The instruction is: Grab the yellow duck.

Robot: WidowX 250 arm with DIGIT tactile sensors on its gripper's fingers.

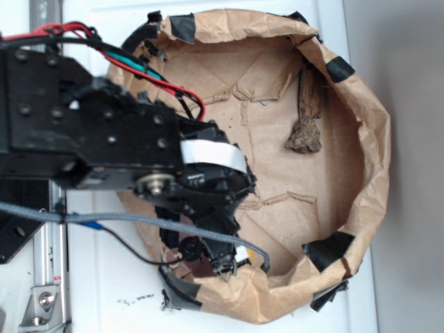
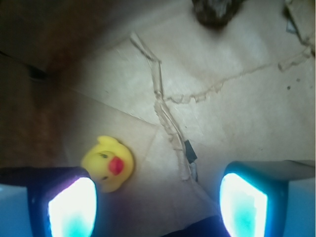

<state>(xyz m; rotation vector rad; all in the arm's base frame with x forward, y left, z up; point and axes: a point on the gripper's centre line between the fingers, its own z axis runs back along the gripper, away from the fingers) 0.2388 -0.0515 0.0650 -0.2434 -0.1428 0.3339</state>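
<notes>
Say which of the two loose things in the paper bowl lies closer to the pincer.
The yellow duck, bright with a red beak, lies right beside the open pincer's left finger. The brown bark-like lump sits far off, at the top of the wrist view.

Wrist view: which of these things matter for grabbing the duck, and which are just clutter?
For the job:
- yellow duck, beside the left finger
- pincer, open, fingers apart

Just lying about:
- brown bark-like lump
- paper-lined basin with black tape patches
- small dark scrap on the creased paper
</notes>
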